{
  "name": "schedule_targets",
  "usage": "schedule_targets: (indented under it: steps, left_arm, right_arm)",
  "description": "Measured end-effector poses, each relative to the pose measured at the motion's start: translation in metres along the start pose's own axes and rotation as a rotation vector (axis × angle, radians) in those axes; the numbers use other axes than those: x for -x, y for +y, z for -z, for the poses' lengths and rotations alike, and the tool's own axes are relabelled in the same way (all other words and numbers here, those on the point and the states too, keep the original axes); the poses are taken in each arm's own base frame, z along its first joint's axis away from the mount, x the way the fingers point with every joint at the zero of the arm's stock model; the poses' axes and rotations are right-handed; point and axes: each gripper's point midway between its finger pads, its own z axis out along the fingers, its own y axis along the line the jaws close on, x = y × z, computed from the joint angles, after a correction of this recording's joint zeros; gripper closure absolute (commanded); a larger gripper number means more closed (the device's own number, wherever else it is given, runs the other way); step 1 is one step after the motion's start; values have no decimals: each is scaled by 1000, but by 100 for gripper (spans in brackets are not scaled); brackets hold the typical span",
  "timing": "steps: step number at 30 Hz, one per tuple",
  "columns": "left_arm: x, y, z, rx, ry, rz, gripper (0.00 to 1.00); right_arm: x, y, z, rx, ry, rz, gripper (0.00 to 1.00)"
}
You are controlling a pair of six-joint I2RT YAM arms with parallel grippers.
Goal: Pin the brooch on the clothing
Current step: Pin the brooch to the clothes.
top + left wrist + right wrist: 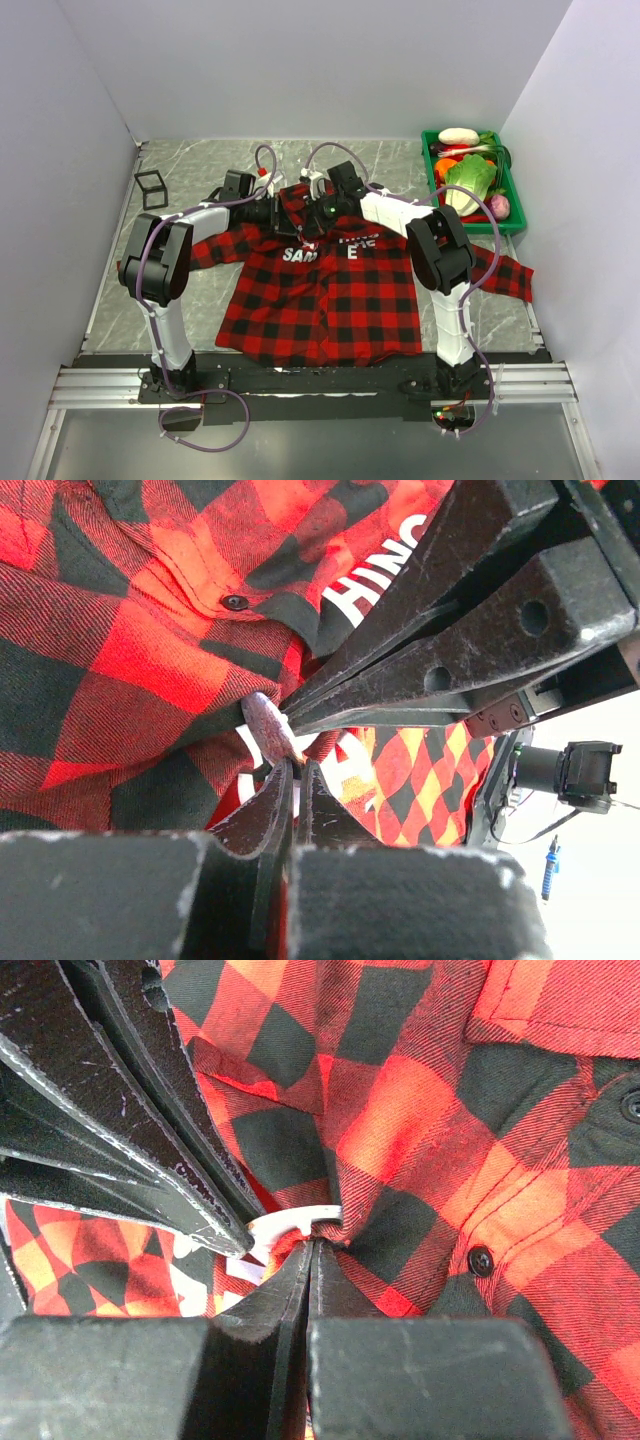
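Both your arms rise from their bases at the near edge, bend at the elbows and reach far and inward, so the forearms converge toward the middle. Your left gripper (283,213) comes in from the left, your right gripper (322,213) from the right, and their tips meet nose to nose, all but touching. In each wrist view your own jaws are pressed together, and the other gripper's jaws, also closed, cross in at an angle.
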Motion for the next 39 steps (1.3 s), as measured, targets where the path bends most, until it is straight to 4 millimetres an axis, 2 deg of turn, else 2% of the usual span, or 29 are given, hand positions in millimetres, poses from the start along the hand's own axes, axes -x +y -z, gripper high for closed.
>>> schedule_targets:
  steps: [10, 24, 30, 37, 39]
  left_arm:
    - [-2, 3, 0, 13, 3, 5, 99]
    - [-12, 27, -2, 155, 23, 41, 99]
    - [-18, 34, -7, 181, 34, 64, 90]
    - [-17, 33, -10, 172, 29, 82, 79]
    - [-17, 31, -11, 164, 29, 85, 78]
  right_arm:
    - [-1, 0, -1, 14, 1, -7, 100]
    - [-11, -7, -20, -36, 17, -14, 100]
    - [-19, -12, -26, -43, 33, -30, 100]
    - [-19, -13, -27, -43, 32, -32, 100]
    - [-19, -13, -27, -44, 32, -32, 100]
